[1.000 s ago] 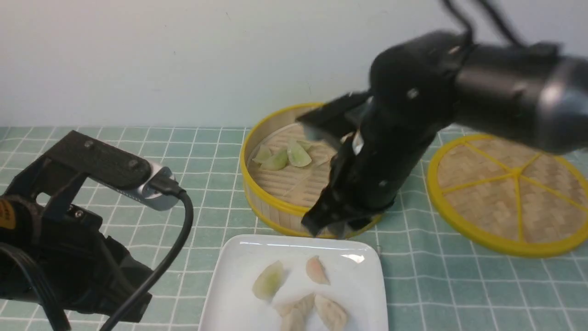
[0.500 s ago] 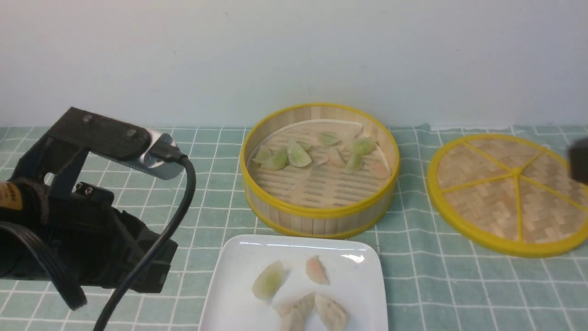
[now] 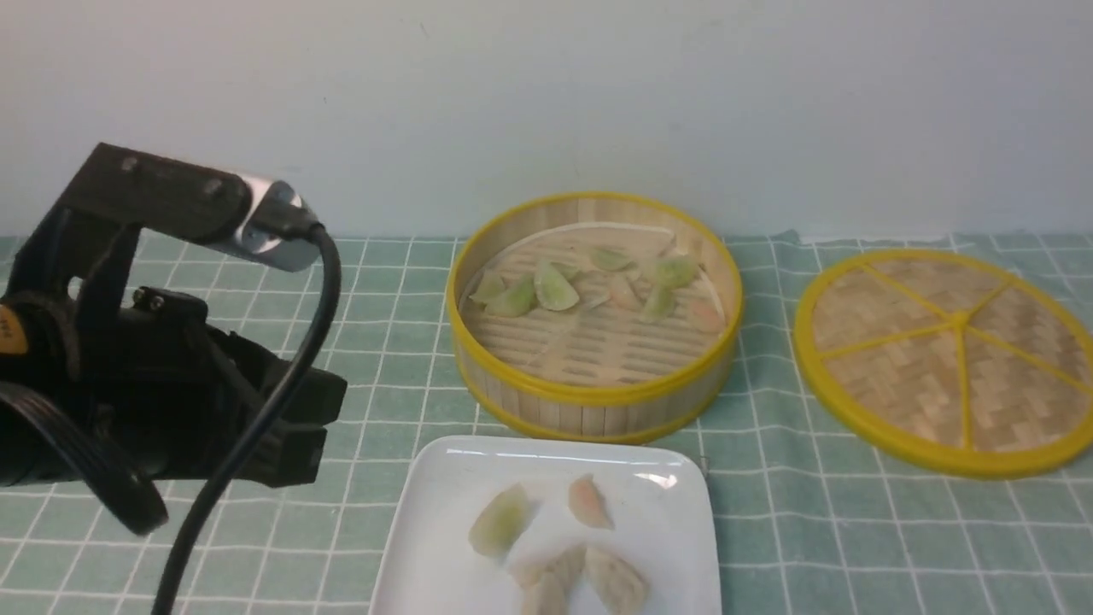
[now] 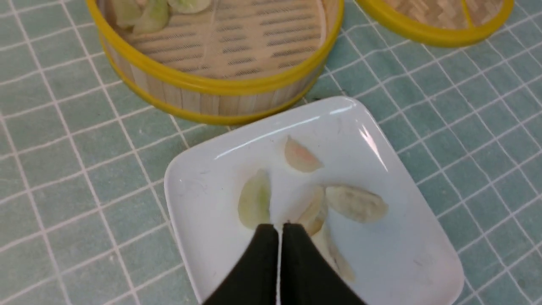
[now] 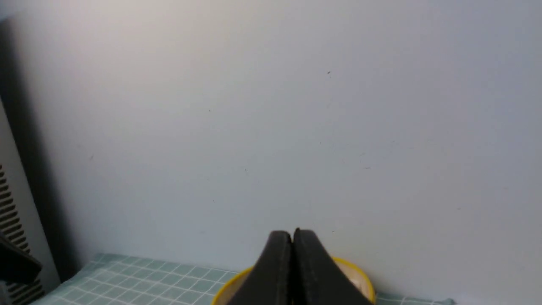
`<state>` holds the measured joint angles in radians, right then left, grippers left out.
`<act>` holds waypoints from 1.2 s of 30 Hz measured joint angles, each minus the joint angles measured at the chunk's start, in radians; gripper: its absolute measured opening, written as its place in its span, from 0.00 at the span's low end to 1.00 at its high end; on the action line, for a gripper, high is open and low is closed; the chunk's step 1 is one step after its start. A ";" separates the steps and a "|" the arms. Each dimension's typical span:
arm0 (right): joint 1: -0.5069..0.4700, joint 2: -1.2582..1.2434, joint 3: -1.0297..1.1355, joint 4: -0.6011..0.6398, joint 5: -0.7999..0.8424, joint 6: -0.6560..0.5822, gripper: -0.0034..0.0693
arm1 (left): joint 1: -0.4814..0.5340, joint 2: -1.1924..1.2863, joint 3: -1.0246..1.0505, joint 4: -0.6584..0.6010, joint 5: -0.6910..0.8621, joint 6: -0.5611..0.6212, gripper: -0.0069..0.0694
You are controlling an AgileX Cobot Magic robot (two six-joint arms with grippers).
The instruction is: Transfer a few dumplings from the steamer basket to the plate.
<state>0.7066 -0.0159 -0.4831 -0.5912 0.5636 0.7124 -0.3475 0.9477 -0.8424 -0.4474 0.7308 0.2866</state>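
Got the basket [image 3: 593, 401] sitting mid-table toward the back edge, open on top, with the lid [image 3: 948, 359] lying flat near the right edge, a small gap away from it. Counting a loose bunch of dumplings [image 3: 555, 290] across the back half of the basket floor, mostly pale green plus a couple of pinkish ones, some touching. Front half of that floor just slats. Then the plate [image 3: 427, 547] right at the near edge of the table [image 3: 811, 530], just in front of the basket and really close to its bottom rim; can't tell for sure about actual contact. On the plate: one green dumpling [image 3: 499, 521] and one pink dumpling [image 3: 587, 502] lying apart, plus some bigger beige ones [image 3: 615, 581] bunched together toward the near side, partly cut off in the front view. Left arm [image 3: 171, 401] held well above the left side of the table, left of the plate. Left gripper [image 4: 279, 226] pinched completely together with nothing in it, tips aimed at the plate, lining up between the green one and the beige pile in the wrist view. Right gripper [image 5: 292, 233] also squeezed tight and holding nothing, pointing at the wall [image 5: 271, 106] with just a bit of yellow basket rim peeking out behind the tips.
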 joint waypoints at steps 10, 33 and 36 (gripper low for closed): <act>0.000 -0.002 0.001 -0.029 -0.002 0.034 0.03 | 0.000 -0.480 0.266 -0.046 -0.245 0.006 0.08; 0.000 -0.002 0.001 -0.029 -0.002 0.035 0.03 | 0.028 -0.807 0.415 0.097 -0.291 0.067 0.08; 0.000 -0.002 0.001 -0.029 -0.002 0.035 0.03 | 0.132 -0.863 0.498 0.204 -0.297 -0.025 0.08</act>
<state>0.7070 -0.0182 -0.4823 -0.6203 0.5613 0.7469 -0.2155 0.0847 -0.3443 -0.2432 0.4340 0.2614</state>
